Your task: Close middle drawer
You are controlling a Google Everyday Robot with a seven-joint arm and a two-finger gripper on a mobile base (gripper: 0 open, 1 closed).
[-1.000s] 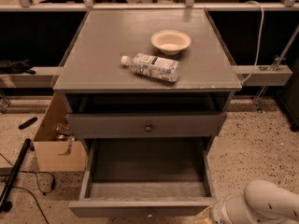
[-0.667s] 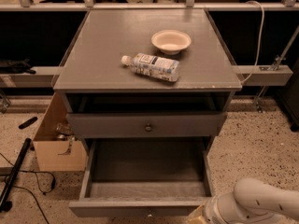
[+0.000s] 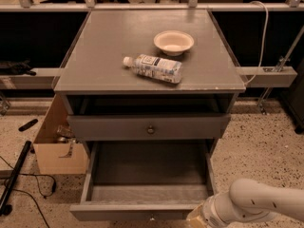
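Note:
The middle drawer [image 3: 147, 194] is the lower grey drawer of the cabinet, pulled far out, with an empty pale grey floor and a small centre knob at the bottom edge of the view. The upper grey drawer [image 3: 150, 126] with a dark round knob stands slightly out above it. My white arm [image 3: 251, 204] comes in from the lower right. The gripper [image 3: 197, 218] is at the drawer's front right corner, mostly cut off by the frame's bottom edge.
On the cabinet top [image 3: 104, 56] lie a plastic water bottle [image 3: 154, 68] on its side and a pale bowl [image 3: 174, 42]. An open cardboard box [image 3: 57, 146] stands on the floor to the left, with a black pole and cables [image 3: 14, 179] beside it.
My arm has moved left along the bottom of the view, bringing the gripper closer to the middle drawer's front right corner. The drawer has not visibly moved.

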